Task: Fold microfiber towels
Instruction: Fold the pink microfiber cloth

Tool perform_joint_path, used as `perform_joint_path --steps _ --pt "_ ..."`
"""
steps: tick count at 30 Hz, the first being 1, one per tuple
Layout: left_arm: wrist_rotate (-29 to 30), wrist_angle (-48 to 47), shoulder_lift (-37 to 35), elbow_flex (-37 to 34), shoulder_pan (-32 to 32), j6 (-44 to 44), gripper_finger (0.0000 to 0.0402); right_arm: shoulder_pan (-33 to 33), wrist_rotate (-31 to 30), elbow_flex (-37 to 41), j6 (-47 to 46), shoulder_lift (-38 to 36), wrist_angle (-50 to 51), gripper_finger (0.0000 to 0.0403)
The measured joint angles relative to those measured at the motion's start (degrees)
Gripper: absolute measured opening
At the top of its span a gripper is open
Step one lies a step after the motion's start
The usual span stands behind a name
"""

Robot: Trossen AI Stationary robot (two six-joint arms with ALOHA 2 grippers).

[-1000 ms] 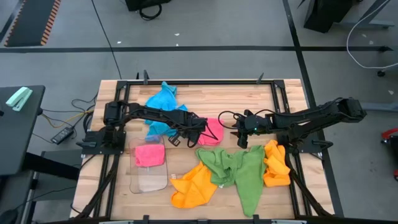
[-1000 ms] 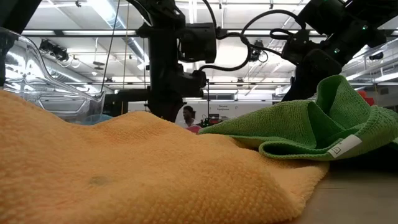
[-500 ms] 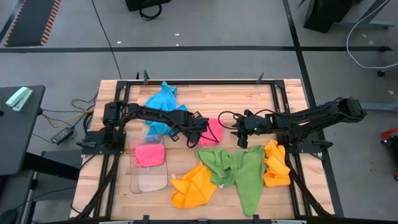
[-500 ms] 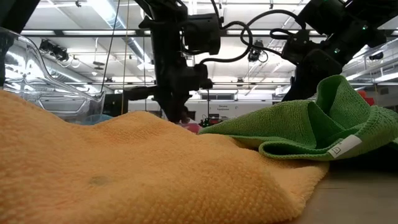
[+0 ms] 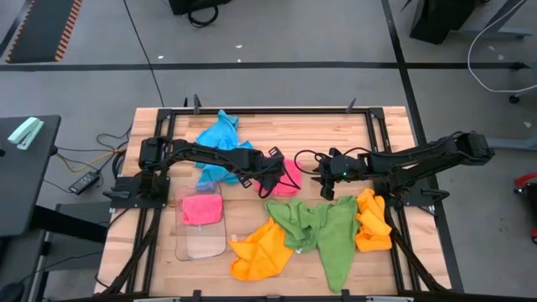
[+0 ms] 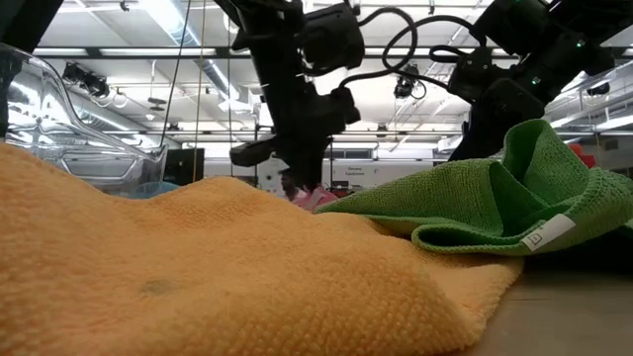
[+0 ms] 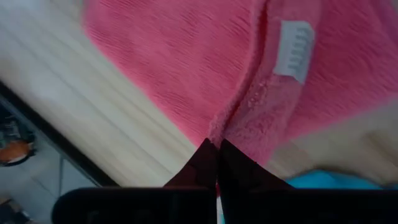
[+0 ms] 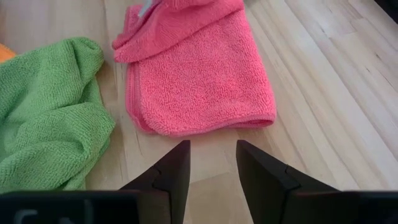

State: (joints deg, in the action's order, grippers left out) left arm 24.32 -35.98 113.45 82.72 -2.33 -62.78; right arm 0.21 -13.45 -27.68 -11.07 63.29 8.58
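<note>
Here | left gripper [image 7: 217, 163] pinches pink towel [image 7: 199, 68], edges cropped | right gripper [image 8: 212, 163] parted, empty.

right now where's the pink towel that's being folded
In the high view the pink towel lies mid-table between the two grippers, pinched by the left gripper, just behind the green towel.

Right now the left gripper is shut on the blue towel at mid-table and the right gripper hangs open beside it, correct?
Not quite: the left gripper is shut on the pink towel, not the blue one, as the left wrist view shows. The right gripper does hang open beside it.
</note>
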Motion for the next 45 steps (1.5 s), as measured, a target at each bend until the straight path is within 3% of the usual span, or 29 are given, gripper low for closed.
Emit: perform_joint_path --steps 11,45 --pt "-4.86 6.65 0.50 -0.02 -0.50 2.92 0.0006 -0.02 0.00 0.00 -0.13 0.00 -0.04 0.0137" --pt "-5.88 15.63 4.61 -0.02 -3.13 1.46 0.0008 0.00 0.26 0.00 0.80 -0.02 -1.50 0.0137"
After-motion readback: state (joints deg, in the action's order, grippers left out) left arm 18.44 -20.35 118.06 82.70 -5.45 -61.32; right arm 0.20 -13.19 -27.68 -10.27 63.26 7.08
